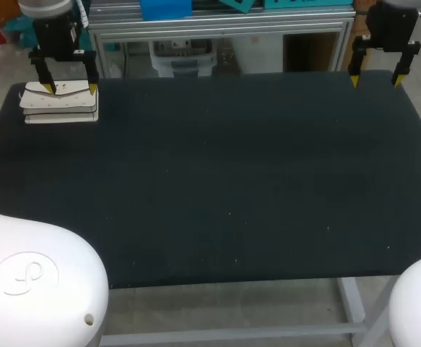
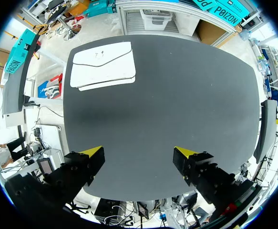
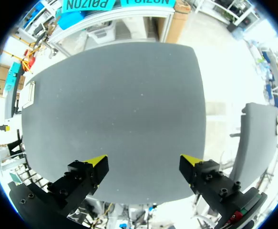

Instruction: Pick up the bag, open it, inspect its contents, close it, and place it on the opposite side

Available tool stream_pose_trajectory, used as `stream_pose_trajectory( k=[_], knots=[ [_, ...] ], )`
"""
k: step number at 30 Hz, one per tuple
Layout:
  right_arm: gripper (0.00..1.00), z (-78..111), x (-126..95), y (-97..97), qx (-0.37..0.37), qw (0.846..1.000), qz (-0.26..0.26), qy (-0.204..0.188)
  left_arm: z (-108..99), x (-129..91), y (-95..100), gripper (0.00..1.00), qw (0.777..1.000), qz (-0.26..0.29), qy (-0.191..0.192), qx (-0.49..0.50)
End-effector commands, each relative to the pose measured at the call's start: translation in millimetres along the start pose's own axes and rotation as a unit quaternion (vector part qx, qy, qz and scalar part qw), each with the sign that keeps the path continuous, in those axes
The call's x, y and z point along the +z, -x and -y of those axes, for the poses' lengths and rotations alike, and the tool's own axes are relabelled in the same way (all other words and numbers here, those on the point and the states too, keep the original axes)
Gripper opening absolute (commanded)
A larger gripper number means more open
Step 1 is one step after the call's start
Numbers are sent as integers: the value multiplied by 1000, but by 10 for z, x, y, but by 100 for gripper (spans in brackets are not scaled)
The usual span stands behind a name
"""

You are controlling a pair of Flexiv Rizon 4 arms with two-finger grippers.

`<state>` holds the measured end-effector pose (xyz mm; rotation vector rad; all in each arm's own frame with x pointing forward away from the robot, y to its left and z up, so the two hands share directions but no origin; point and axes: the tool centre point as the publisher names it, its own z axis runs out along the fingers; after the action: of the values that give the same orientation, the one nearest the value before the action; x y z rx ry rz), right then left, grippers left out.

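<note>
Bag [image 1: 60,108] lies flat, seemingly beneath the spread left end effector [image 1: 71,88]; right end effector [image 1: 375,81] likewise spread.

I work in a robotics lab, it seems: my left arm [image 1: 51,29] and right arm [image 1: 392,25] hang over a wide black-topped bench [image 1: 232,181] on a pale metal frame [image 1: 351,300].

Left arm [image 1: 51,25]: enters at the far left corner. The left tool [image 1: 71,88] points straight down, fingers spread wide, with nothing gripped between the yellow tips.

Right arm [image 1: 394,29]: enters at the far right corner. The right tool [image 1: 375,79] is likewise vertical, fingers equally parted and unloaded.

Both tools appear raised to a similar height, though the overhead angle leaves this uncertain.
</note>
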<state>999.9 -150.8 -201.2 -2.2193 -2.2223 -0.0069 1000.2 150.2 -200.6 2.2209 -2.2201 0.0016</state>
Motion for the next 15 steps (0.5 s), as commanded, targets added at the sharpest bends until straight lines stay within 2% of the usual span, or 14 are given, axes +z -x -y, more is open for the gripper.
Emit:
stream_pose_trajectory(
  k=[1, 15],
  knots=[
    [100, -4, -8, -6, 0, 1000, 1, -1, -1, -4, -2, 100, 1000, 1, 0, 0],
    [100, -5, -4, -27, -15, 1000, -7, 4, -4, -10, 22, 100, 1000, 1, -9, 15]
  ],
)
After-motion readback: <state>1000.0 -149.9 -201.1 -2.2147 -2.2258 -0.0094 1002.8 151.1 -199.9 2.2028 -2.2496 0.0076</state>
